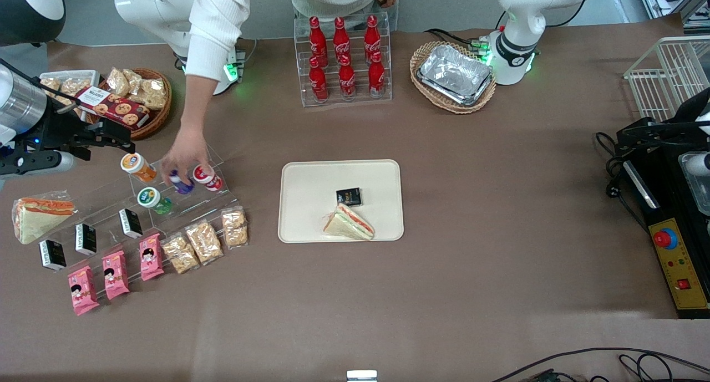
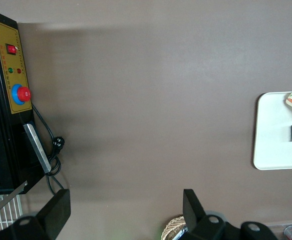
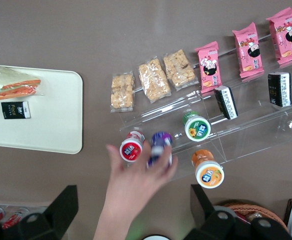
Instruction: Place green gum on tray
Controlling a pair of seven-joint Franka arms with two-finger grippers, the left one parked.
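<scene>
While the green gum stands on its clear tiered rack among the other bottles, a person's hand grips the blue one just beside it, crowding any approach. The pincer hovers above the orange bottle, fingers apart and empty. The tray offers bare room near the sandwich.

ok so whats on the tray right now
On the tray lie a wrapped sandwich and a small black packet. The green gum sits on the clear stand. The gripper hovers above that stand.
</scene>
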